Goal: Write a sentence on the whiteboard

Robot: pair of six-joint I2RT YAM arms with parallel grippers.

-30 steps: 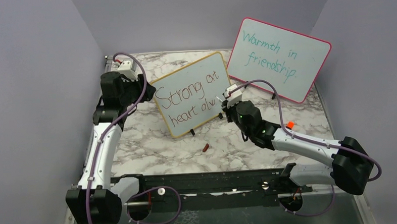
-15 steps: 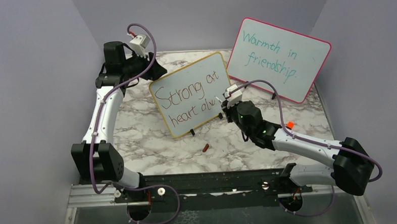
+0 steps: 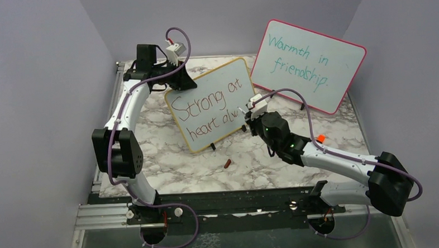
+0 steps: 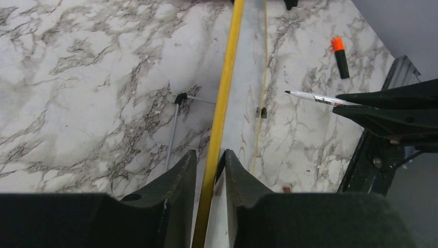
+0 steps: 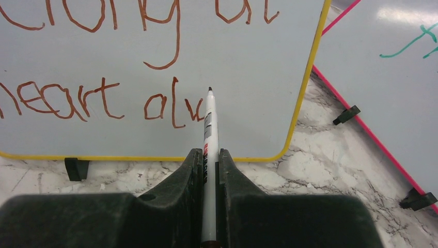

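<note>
The whiteboard (image 3: 214, 124), yellow-framed, stands tilted on black feet at mid table. The sentence (image 3: 205, 105) on it reads "Strong at heart alw" in red-brown. My left gripper (image 3: 183, 81) sits over the board's top left corner. In the left wrist view its fingers (image 4: 186, 170) straddle the yellow frame (image 4: 223, 103), open, with a thin gap on the left side. My right gripper (image 5: 209, 155) is shut on a white marker (image 5: 208, 124). The marker's tip points at the board just right of the last letter of the sentence (image 5: 103, 98). That marker (image 4: 315, 96) also shows in the left wrist view.
A pink-framed board (image 3: 309, 64) with teal writing leans behind at the right, its lower edge close to my right arm. An orange-capped marker (image 3: 320, 138) lies just behind that arm. A small red-brown cap (image 3: 227, 164) lies in front of the whiteboard. Grey walls close three sides.
My left arm has swung up and right from the table's left side to the whiteboard's top left corner, and its jaws have narrowed around the frame. The right arm has not moved.
</note>
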